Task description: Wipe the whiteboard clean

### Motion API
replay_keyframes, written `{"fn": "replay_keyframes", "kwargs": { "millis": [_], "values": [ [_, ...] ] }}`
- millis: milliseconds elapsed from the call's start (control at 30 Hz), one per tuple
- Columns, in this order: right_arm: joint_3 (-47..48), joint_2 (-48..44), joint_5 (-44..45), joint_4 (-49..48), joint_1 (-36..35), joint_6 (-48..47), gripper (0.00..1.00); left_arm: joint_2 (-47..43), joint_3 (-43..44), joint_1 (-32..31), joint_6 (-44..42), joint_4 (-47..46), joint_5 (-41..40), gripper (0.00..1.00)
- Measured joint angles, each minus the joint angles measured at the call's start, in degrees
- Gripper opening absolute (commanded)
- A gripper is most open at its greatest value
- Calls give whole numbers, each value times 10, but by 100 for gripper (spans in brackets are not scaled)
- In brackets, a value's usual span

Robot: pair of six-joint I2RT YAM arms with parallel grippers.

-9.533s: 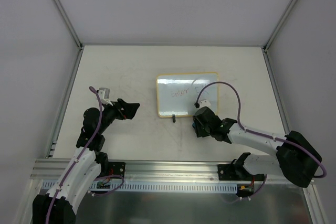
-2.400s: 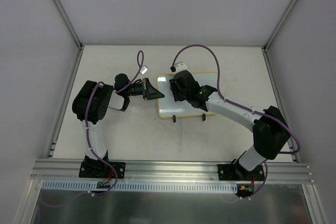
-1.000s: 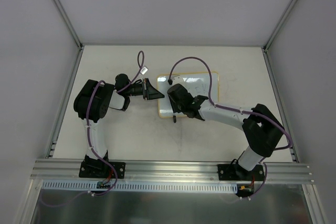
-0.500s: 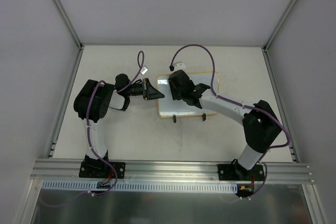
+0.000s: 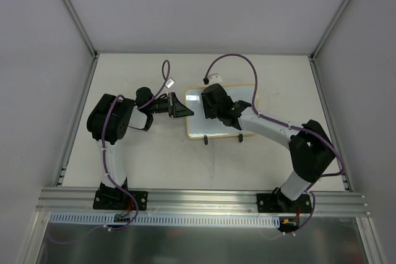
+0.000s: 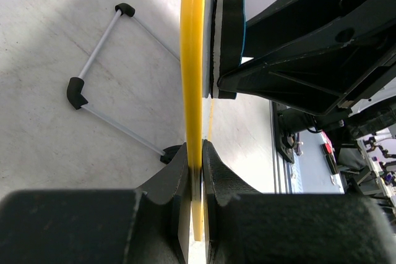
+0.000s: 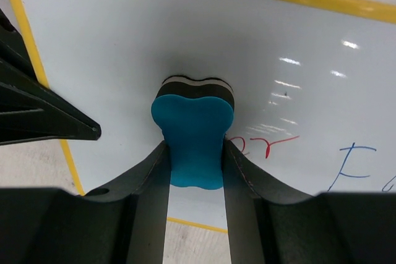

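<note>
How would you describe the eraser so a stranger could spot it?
Find the yellow-framed whiteboard on the table. Pressed against its white face, between the right gripper's jaws, sits the eraser. Nothing else there is a chunky blue block; its dark-and-pale layered pad touches the board.

The whiteboard, glossy white with a thin yellow frame and two black feet, stands propped up mid-way across the table, bearing red and blue handwriting.
</note>
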State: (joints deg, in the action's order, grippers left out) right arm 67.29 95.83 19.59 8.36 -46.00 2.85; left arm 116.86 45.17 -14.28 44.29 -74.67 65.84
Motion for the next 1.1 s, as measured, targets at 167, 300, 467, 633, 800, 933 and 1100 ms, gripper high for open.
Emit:
{"fn": "replay_keyframes", "kwargs": {
  "millis": [167, 300, 467, 633, 800, 933, 1100],
  "values": [
    [-51, -26, 1, -17, -1, 14, 24, 0, 0, 0, 0, 0, 0, 0],
    [-100, -50, 1, -26, -2, 28, 23, 0, 0, 0, 0, 0, 1, 0],
    [-133, -65, 1, -35, -4, 39, 23, -1, -1, 0, -1, 0, 1, 0],
    [-136, -68, 1, -38, -4, 42, 23, -1, -1, 0, -1, 0, 2, 0],
    [-131, -66, 0, -33, -4, 39, 23, -1, -1, 0, -1, -1, 2, 0],
    [-108, -57, -4, -8, 2, 33, 21, -1, -1, 0, -1, -1, 2, 0],
    [-65, -53, -6, 5, 30, 21, 21, -2, -1, 0, -1, -1, 3, 0]
  ]
}}
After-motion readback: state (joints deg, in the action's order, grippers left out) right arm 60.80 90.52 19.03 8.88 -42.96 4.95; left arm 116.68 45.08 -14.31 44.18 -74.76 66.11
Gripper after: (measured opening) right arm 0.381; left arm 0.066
